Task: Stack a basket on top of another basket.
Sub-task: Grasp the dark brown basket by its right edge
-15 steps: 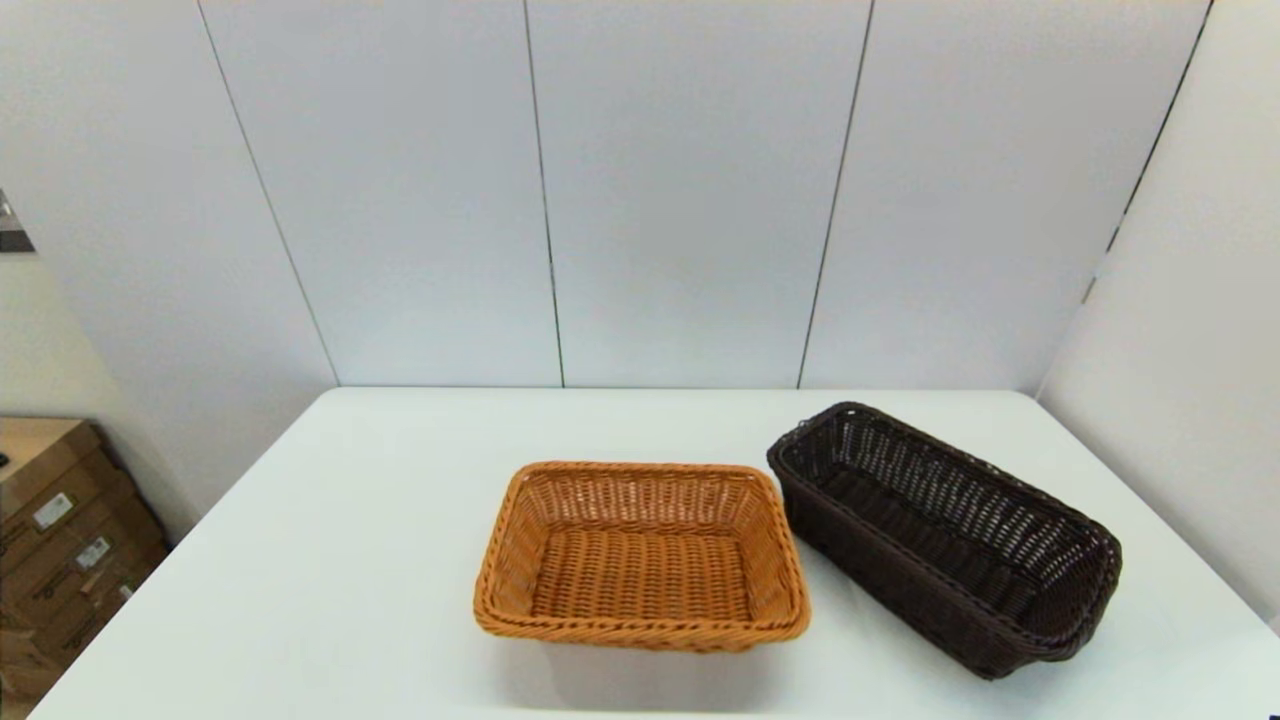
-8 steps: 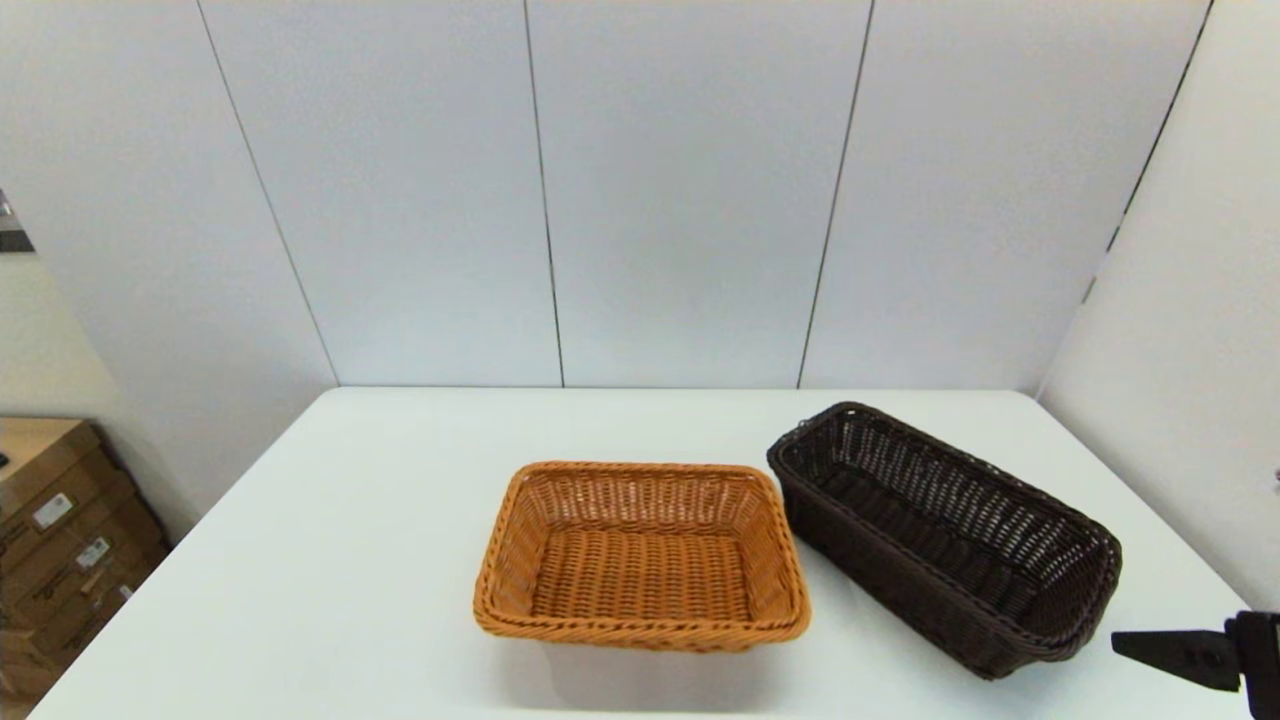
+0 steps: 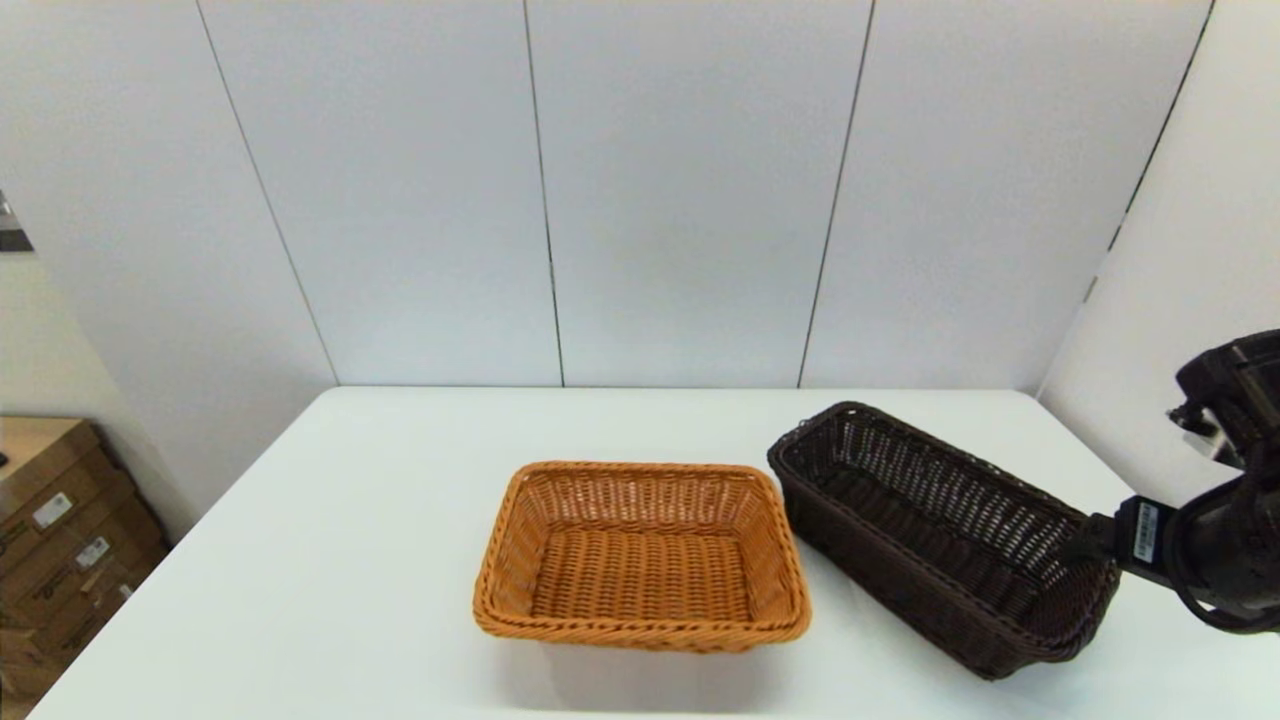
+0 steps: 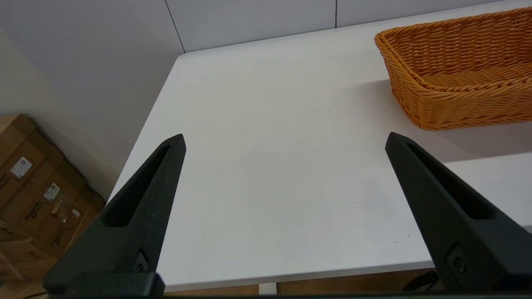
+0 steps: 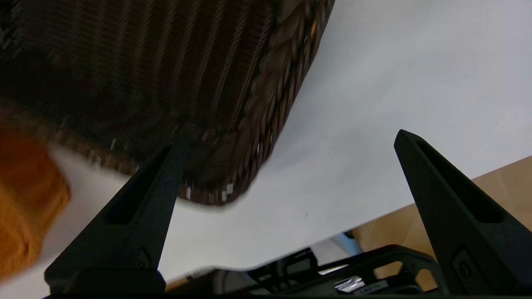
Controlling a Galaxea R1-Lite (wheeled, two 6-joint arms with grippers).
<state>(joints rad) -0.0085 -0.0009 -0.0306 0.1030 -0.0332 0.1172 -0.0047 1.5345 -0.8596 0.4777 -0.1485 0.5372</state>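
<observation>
The dark brown basket point(image 3: 940, 535) lies slantwise on the right of the white table point(image 3: 350, 560). The orange-tan basket point(image 3: 640, 555) sits at the middle, its right rim close to the dark one's left end. My right arm point(image 3: 1200, 545) reaches in from the right edge, up to the dark basket's near right end. In the right wrist view my right gripper point(image 5: 289, 139) is open above that end's corner point(image 5: 232, 166), holding nothing. My left gripper point(image 4: 284, 139) is open in front of the table's near edge, left of the orange-tan basket point(image 4: 457, 70), and out of the head view.
Grey wall panels point(image 3: 680, 200) close off the table's far side, and another panel point(image 3: 1180, 330) stands along its right. Cardboard boxes point(image 3: 60, 540) are stacked on the floor beyond the table's left edge. Bare tabletop lies left of the orange-tan basket.
My right arm has come into the head view from the lower right and moved in to the dark basket's near right end. Neither basket has moved.
</observation>
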